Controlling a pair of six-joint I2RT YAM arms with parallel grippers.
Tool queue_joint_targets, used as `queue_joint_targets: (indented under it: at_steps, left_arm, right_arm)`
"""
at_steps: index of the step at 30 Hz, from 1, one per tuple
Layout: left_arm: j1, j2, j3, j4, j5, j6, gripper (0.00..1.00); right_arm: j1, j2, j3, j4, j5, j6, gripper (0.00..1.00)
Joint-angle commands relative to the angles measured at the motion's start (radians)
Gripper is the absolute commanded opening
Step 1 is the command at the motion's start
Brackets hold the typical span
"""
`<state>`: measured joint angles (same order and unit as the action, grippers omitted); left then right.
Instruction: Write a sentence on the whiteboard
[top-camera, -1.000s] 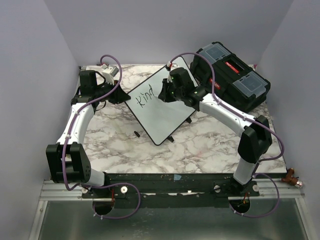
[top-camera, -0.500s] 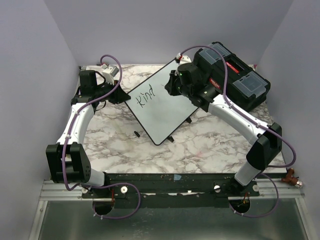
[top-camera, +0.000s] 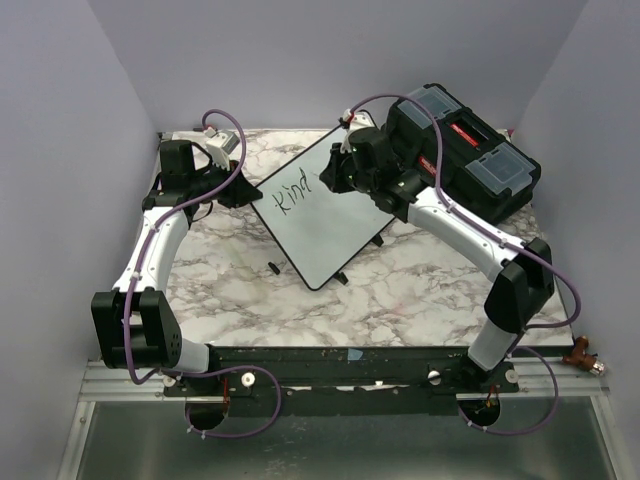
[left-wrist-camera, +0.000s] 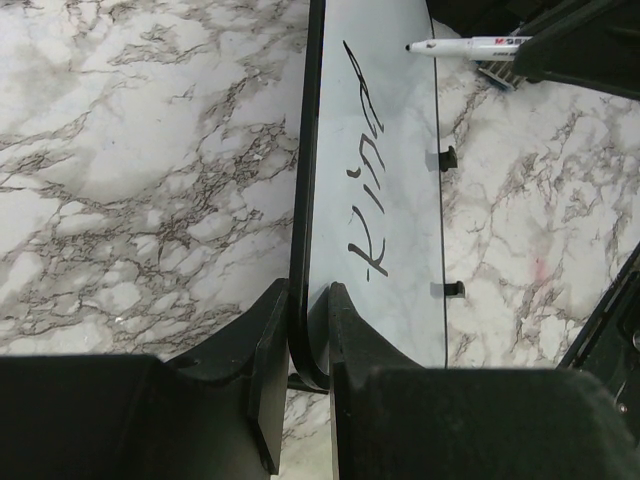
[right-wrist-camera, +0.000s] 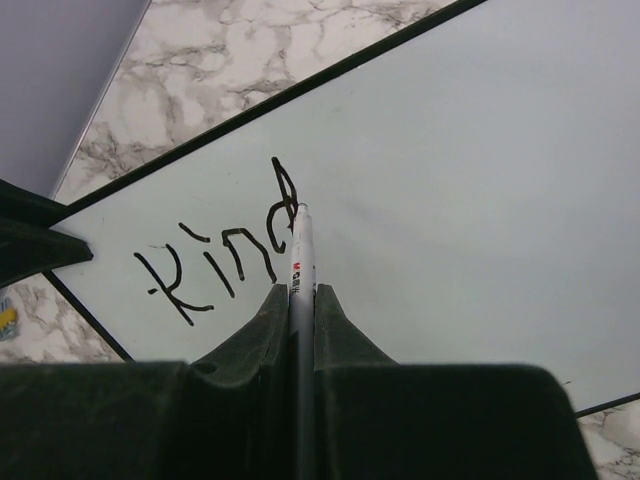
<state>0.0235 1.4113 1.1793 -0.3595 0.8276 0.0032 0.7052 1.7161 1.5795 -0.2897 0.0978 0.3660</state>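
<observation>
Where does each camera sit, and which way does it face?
Top external: above, behind the bases, facing down at the table; left arm, right arm visible.
Left wrist: faces along the left gripper, clamped on the whiteboard edge.
Right wrist: faces down the right gripper and its marker onto the whiteboard.
All share the unfinished sentence, Kind.

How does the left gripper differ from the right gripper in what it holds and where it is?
The left gripper clamps the edge of the whiteboard; the right gripper is shut on a marker. The left gripper sits at the board's corner; the right gripper is over its white face, marker tip by the lettering. Both are black two-finger grippers.
</observation>
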Motion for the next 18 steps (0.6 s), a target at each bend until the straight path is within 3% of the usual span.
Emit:
queue_joint_targets:
  at_steps: [1, 18]
  left_arm:
    - [-0.009, -0.028, 0.009, 0.042, -0.008, 0.081, 0.00]
    - [-0.014, -0.030, 0.011, 0.039, -0.008, 0.083, 0.00]
  right_arm:
    - [-0.004, 0.037, 0.038, 0.019, -0.044, -0.003, 0.01]
    - [-0.004, 0.093, 0.078, 0.012, 0.007, -0.011, 0.01]
